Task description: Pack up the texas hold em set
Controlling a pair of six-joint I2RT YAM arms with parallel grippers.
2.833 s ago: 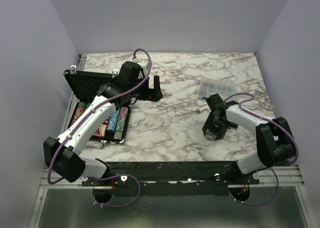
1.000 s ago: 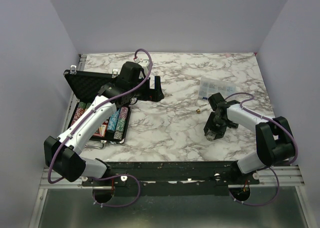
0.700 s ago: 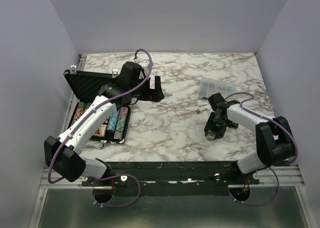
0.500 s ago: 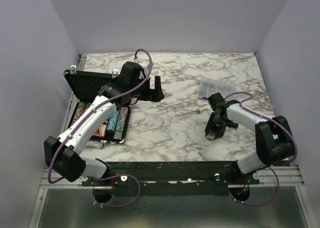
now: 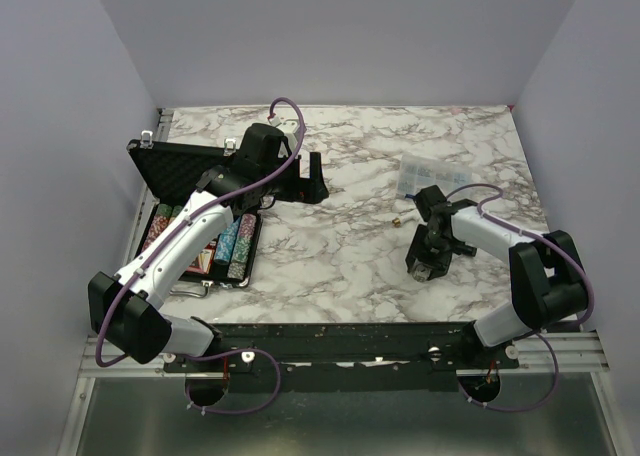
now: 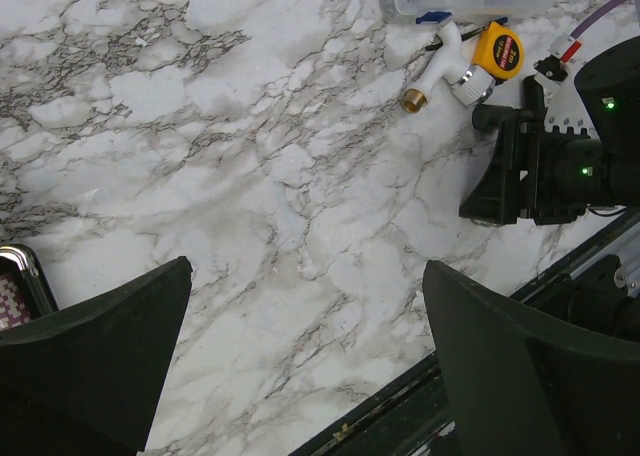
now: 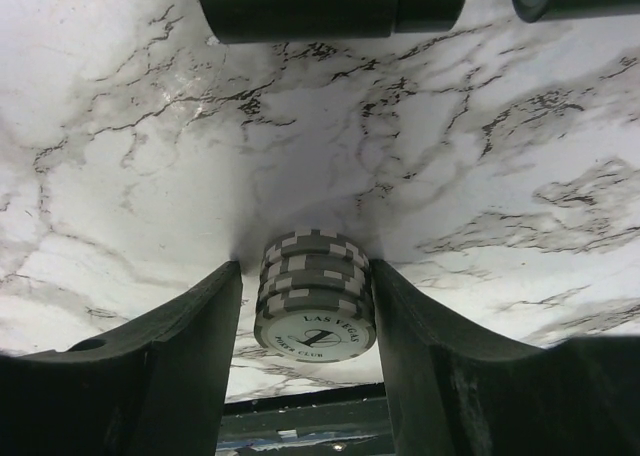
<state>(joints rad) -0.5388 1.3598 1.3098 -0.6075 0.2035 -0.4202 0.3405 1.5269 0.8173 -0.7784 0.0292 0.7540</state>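
My right tool (image 7: 306, 311) is low on the worktop (image 5: 340, 246), about 4 o'clock from its middle. A stack of grey poker chips (image 7: 314, 298) stands between its fingers (image 7: 175, 346), the finger at 3 o'clock touching it. If the grip is really clenched, I cannot tell. The black case (image 5: 178, 166) lies open at 9 o'clock, with rows of coloured chips (image 5: 234, 244) inside. My left tool (image 6: 308, 361) hangs released, at 3 o'clock from the lid.
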